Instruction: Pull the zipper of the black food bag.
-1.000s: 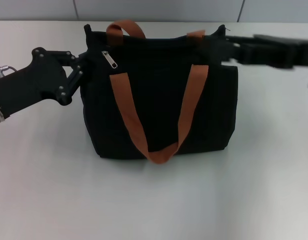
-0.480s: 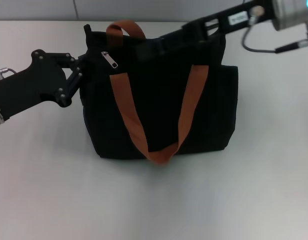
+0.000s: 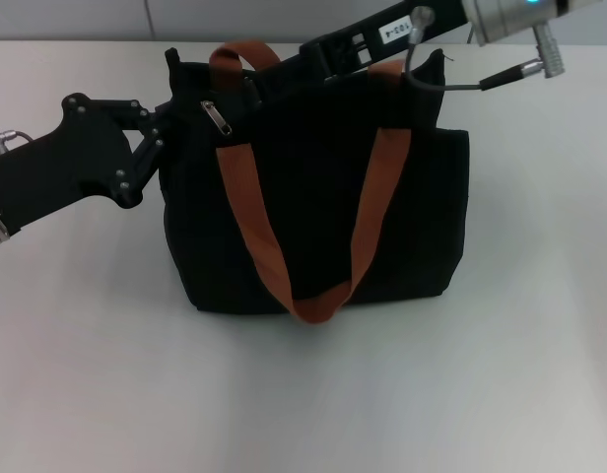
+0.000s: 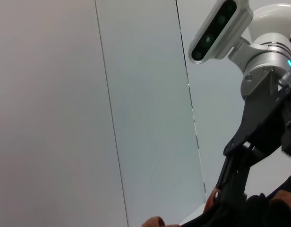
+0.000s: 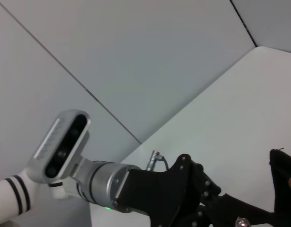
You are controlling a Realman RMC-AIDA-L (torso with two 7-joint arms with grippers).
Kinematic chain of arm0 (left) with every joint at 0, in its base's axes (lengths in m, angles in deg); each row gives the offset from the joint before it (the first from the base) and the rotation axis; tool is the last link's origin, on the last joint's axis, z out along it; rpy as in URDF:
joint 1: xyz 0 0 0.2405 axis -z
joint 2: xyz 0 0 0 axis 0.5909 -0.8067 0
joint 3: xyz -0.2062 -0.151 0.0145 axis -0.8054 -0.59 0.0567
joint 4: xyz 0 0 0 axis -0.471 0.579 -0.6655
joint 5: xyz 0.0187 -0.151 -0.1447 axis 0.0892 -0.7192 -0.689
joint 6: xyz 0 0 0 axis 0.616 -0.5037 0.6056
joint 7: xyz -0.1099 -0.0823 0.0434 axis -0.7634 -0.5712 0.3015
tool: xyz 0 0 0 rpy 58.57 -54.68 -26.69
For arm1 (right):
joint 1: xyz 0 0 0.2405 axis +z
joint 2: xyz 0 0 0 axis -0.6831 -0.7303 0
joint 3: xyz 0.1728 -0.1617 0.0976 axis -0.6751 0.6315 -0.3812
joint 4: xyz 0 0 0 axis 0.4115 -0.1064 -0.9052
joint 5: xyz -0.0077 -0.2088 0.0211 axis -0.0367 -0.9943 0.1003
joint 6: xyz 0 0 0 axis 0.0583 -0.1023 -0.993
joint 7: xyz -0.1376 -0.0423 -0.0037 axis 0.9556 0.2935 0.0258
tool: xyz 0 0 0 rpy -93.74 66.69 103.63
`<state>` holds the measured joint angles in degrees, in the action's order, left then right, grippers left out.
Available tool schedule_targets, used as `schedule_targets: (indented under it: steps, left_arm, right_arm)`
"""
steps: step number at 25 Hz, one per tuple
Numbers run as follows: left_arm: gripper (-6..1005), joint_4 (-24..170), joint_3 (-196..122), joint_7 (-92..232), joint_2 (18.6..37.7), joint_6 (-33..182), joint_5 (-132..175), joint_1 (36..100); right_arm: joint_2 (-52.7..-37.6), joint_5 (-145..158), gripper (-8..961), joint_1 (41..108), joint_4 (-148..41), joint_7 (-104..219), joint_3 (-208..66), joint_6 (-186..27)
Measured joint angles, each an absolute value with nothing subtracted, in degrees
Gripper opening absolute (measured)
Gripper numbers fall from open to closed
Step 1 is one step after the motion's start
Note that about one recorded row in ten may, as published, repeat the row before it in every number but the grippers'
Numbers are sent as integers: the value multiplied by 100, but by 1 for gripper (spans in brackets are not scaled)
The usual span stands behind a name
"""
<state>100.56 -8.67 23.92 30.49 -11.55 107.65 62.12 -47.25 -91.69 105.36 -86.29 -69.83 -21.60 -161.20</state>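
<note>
The right tool [image 3: 269,81] has slid further left along the black food bag [image 3: 313,187] top toward the zipper [image 3: 217,116]; its opening cannot be told. The left tool [image 3: 166,123] grips the bag's left corner.

Left tool [image 3: 164,126] low, extended rightward; right tool [image 3: 269,81] stretched leftward across, fingers indistinct.

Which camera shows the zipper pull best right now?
The head view: the zipper hangs in plain sight near the black food bag's upper left corner, beside the left gripper. Neither wrist view shows the pull; each mostly shows wall, the opposite arm and a sliver of bag.
</note>
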Motion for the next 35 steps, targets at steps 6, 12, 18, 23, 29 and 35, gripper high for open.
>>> schedule_targets:
  steps: [6,12,18,23,29,35]
  left_arm:
    - [30,10057,-867,2392,3065,-1170,10744,6227]
    - [30,10056,-866,2392,3072,-1171,10739,6232]
    - [31,10056,-867,2392,3080,-1172,10729,6222]
    - [31,10056,-867,2392,3085,-1185,10691,6211]
    - [31,10056,-867,2392,3092,-1217,10683,6206]
    - [31,10056,-866,2392,3101,-1222,10680,6207]
  right_arm:
    - [-4821,-9210,829,10625,-8628,-7016,-1840,-15857]
    - [-4913,-9214,829,10669,-8641,-7029,-1520,-15607]
    - [-4916,-9214,829,10693,-8637,-7030,-1497,-15511]
    - [-4916,-9254,685,10688,-8634,-7030,-1498,-15393]
    - [-4976,-9310,441,10696,-8644,-7030,-1499,-15375]
    - [-5018,-9375,407,10703,-8677,-6998,-1495,-15368]
